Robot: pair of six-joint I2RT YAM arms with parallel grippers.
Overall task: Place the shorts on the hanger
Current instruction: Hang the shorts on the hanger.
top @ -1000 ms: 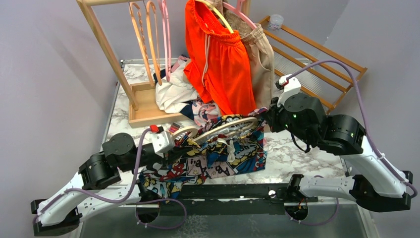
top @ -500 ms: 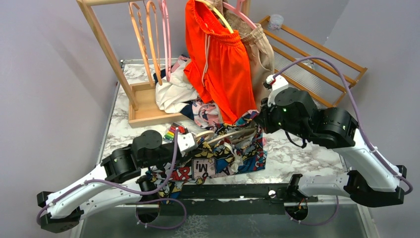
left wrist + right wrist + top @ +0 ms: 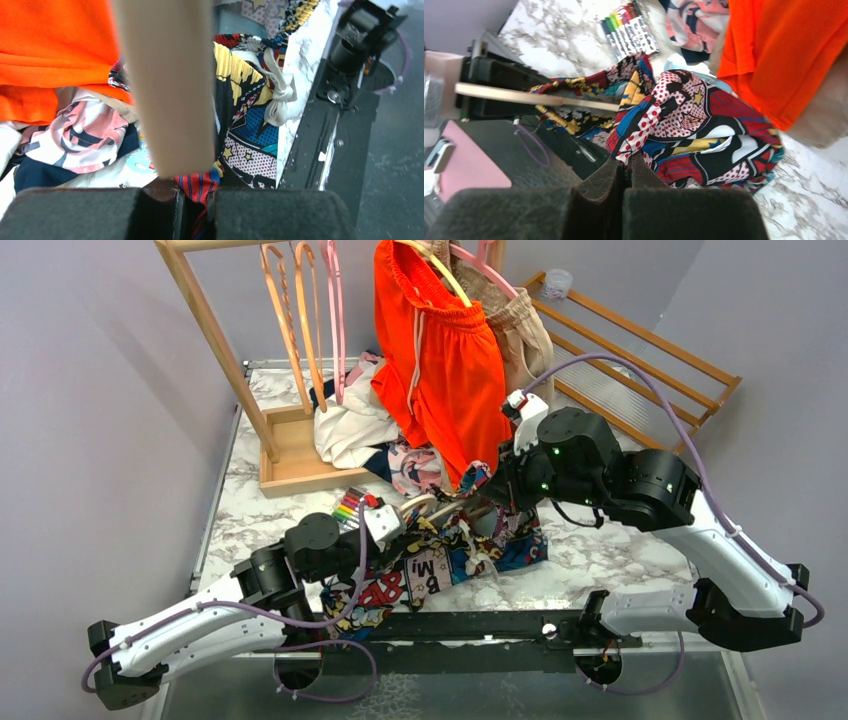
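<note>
Progress: part done. Shorts (image 3: 430, 565) are draped over the hanger (image 3: 170, 90), bunched, at the near edge of the table (image 3: 250, 520) between the arms. Spreading them evenly and hanging them up is judged still to do.
Left gripper (image 3: 197, 197): clenched on the hanger's end, with a strip of shorts fabric pinched alongside.
Right gripper (image 3: 626, 175): clamped tight on a fold of the shorts.

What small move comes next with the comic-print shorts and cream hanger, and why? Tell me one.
Probably the right gripper, shut on a fold of the comic-print fabric shorts, should draw that edge further along the cream plastic hanger. The left gripper clamps the hanger's end, and only part of its arm sits inside the fabric.
</note>
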